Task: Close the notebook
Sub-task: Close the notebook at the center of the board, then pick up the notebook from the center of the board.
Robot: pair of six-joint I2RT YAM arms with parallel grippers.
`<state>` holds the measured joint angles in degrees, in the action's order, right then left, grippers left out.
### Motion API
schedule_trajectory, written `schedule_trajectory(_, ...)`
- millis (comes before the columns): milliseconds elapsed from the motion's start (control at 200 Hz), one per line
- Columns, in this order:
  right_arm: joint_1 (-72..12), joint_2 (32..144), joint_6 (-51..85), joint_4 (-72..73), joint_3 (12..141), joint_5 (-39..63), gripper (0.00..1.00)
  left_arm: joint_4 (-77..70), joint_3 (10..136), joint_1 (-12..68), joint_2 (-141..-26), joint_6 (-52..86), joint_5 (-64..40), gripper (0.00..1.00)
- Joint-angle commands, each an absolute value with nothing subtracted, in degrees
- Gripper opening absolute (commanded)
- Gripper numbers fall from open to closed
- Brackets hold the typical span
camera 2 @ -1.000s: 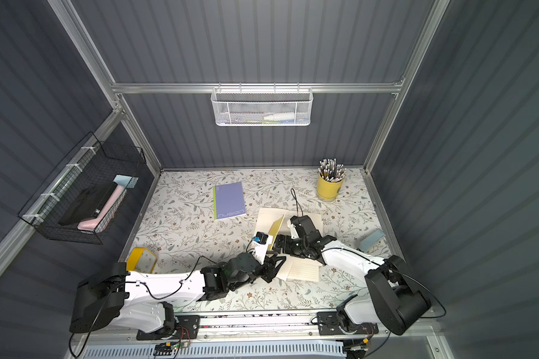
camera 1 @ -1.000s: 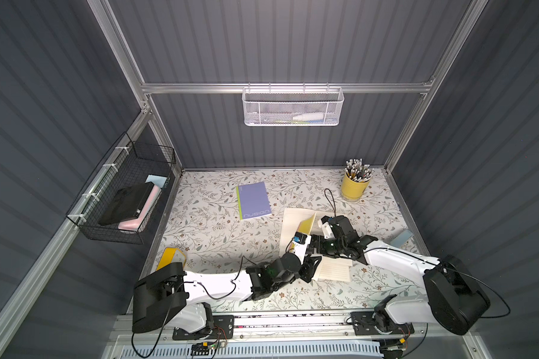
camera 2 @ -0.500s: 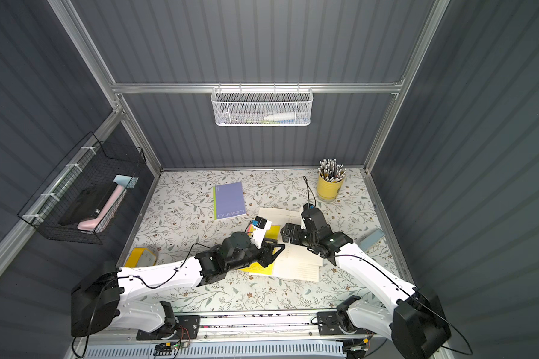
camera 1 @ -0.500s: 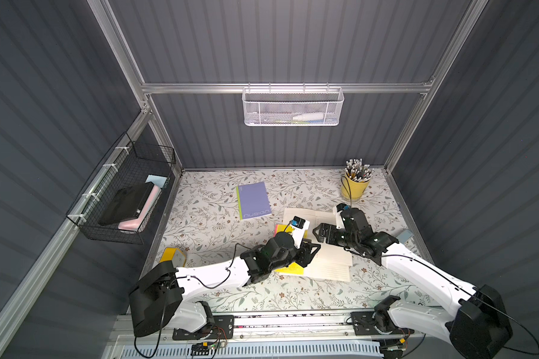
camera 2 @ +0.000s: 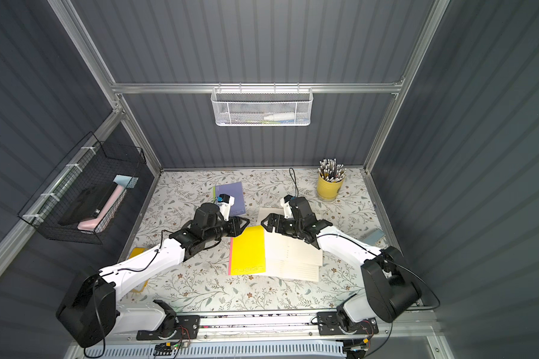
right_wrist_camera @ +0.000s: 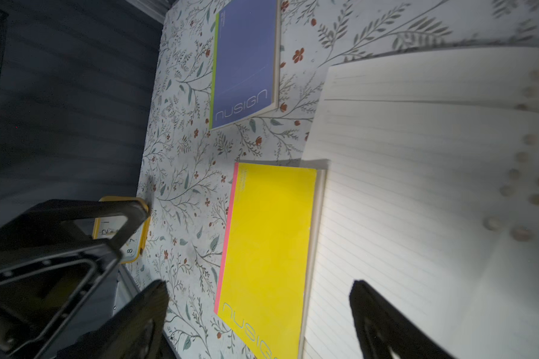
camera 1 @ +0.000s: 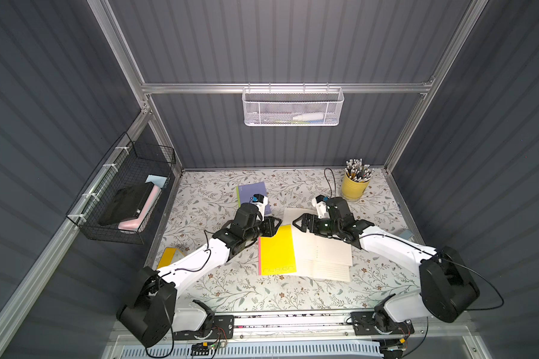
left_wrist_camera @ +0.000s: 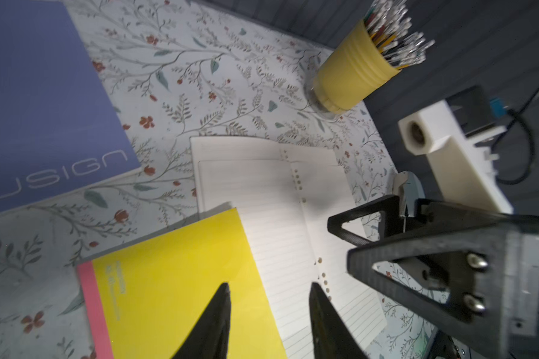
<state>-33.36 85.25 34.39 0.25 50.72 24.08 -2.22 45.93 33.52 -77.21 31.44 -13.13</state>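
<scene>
The yellow notebook [camera 1: 277, 254] [camera 2: 248, 251] lies flat and closed, pink spine to the left, partly on top of loose lined sheets [camera 1: 321, 248]. My left gripper [camera 1: 274, 226] [left_wrist_camera: 269, 287] hovers open over the notebook's far left corner with nothing between its fingers. My right gripper [camera 1: 299, 223] [right_wrist_camera: 259, 286] is open too, hovering over the lined sheets by the notebook's far right corner. In the right wrist view the yellow cover [right_wrist_camera: 268, 236] shows its page edges on the side toward the sheets.
A purple notebook [camera 1: 251, 194] lies closed behind the left gripper. A yellow cup of pencils [camera 1: 353, 188] stands at the back right. A yellow clock [camera 1: 168, 256] lies at the left edge. A black wire basket [camera 1: 125, 199] and a white mesh basket [camera 1: 293, 107] hang on the walls.
The yellow cover, raised between the grippers a second ago, has come down flat. Both grippers have drawn apart and back toward the far side, the left one moving left.
</scene>
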Motion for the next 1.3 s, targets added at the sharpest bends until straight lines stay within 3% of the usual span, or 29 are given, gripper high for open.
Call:
schedule_trajectory(0, -35.2, 88.8, 33.8, 4.0, 54.0, 30.6, 0.95, 3.3, 44.1, 30.6, -78.0, 34.6, -14.9, 0.43)
schedule_trajectory(525, -41.0, 98.8, 36.1, 7.8, 53.2, 35.0, 0.95, 2.0, 38.3, 15.8, -81.8, 35.6, -30.3, 0.46)
schedule_trajectory(1296, -41.1, 101.9, 35.6, 4.1, 48.9, 30.7, 0.95, -3.5, 33.8, 12.0, -86.5, 37.3, -38.7, 0.52)
